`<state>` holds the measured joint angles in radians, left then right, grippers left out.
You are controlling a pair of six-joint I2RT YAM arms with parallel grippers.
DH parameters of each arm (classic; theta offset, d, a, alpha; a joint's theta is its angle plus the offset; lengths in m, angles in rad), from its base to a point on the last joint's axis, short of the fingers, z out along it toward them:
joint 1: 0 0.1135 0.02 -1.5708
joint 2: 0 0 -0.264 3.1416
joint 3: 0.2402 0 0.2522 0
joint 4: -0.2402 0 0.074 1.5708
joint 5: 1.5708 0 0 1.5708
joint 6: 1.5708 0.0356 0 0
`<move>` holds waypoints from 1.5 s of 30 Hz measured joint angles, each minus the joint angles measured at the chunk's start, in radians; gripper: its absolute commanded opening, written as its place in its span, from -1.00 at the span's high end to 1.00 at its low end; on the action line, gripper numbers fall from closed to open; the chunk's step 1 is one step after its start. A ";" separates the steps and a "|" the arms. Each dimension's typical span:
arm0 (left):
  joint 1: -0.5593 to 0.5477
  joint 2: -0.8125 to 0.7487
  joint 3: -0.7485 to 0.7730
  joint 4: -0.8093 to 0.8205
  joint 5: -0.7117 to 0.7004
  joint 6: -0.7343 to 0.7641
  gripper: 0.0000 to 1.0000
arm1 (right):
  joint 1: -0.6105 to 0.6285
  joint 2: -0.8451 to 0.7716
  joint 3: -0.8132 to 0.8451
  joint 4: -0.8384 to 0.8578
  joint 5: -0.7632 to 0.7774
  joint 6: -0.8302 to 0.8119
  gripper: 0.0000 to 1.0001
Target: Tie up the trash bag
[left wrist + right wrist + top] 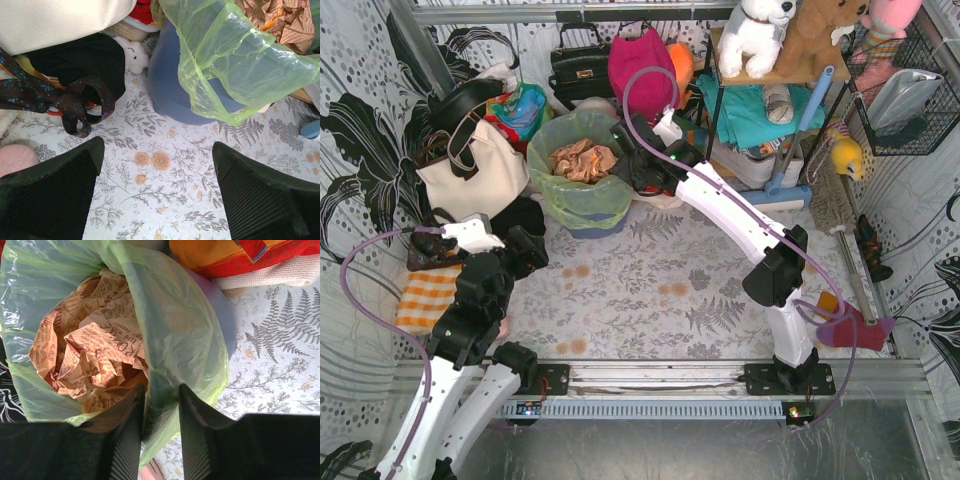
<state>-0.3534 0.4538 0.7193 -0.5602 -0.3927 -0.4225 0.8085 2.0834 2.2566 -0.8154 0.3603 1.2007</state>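
Note:
The trash bag (582,203) is thin lime-green plastic lining a round blue-grey bin (170,90) at the back of the table. Crumpled tan printed paper (95,345) fills it. My right gripper (161,395) straddles the bag's near rim (175,325), one finger inside over the paper and one outside. Its jaws are narrow but still apart, with slack green film between them. In the top view this gripper (622,165) sits at the bag's right edge. My left gripper (157,190) hangs wide open over the floral cloth, left of the bin, with nothing between its fingers (55,190).
A cream tote bag (470,175) with dark straps (75,105) stands left of the bin. A black handbag (580,65) and a magenta bag (640,60) stand behind it. A shelf with plush toys (770,40) is at the back right. An orange checked cloth (425,295) lies at the left.

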 measured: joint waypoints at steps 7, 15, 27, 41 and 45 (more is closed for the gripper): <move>0.000 0.000 -0.008 0.008 -0.001 0.000 -0.96 | 0.000 0.005 0.025 -0.036 0.005 -0.018 0.64; 0.000 0.013 -0.011 0.008 0.000 0.000 -0.95 | 0.002 0.012 0.098 -0.118 0.027 -0.065 1.00; 0.000 -0.044 -0.011 0.009 -0.011 0.000 -0.96 | 0.000 -0.031 0.096 -0.191 0.044 -0.179 1.00; 0.000 0.187 0.304 -0.091 0.087 -0.080 -0.96 | -0.087 -0.407 -0.293 -0.231 -0.146 -0.545 1.00; 0.000 0.259 0.340 -0.112 0.142 -0.098 -0.95 | -0.159 -0.557 -0.447 -0.212 -0.252 -0.658 1.00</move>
<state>-0.3538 0.7124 1.0592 -0.6724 -0.2508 -0.5201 0.6498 1.5265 1.8091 -1.0275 0.1085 0.5426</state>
